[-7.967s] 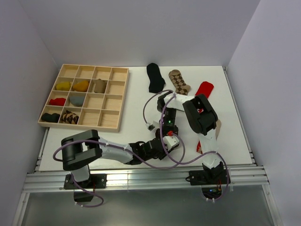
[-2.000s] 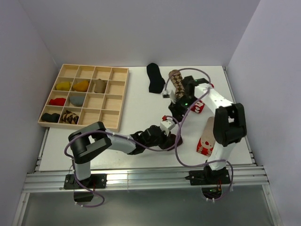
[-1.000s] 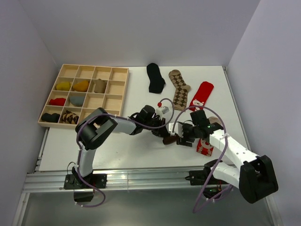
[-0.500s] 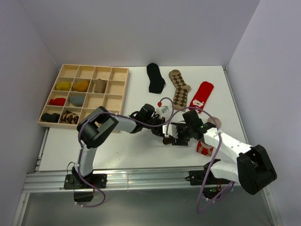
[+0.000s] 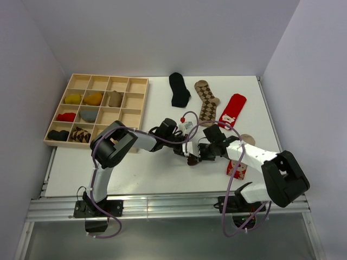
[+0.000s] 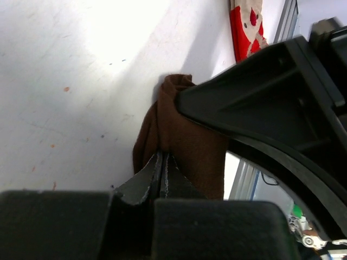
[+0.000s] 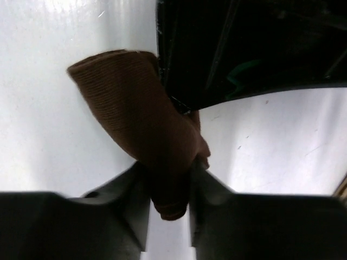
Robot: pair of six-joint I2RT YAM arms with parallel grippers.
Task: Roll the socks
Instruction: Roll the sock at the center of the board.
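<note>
A dark brown sock (image 5: pixel 192 160) lies bunched on the white table, between both grippers. My left gripper (image 5: pixel 182 147) comes from the left; in the left wrist view its gripper (image 6: pixel 163 160) is shut, pinching a fold of the brown sock (image 6: pixel 187 146). My right gripper (image 5: pixel 201 155) comes from the right; in the right wrist view its gripper (image 7: pixel 169 187) is shut on the sock's other end (image 7: pixel 135 108). A black sock (image 5: pixel 178 89), a brown argyle sock (image 5: pixel 206 99) and a red sock (image 5: pixel 231 110) lie flat at the back.
A pale wooden grid tray (image 5: pixel 126 119) at back left holds several rolled socks. A red and white sock (image 5: pixel 237 169) lies under the right arm, and it also shows in the left wrist view (image 6: pixel 246 21). Its tan end (image 5: pixel 247 138) peeks out beside the right arm. Purple cables loop over the arms.
My right arm has come back in and closed on the brown sock. My left gripper has stayed at the sock, shifting only slightly.
</note>
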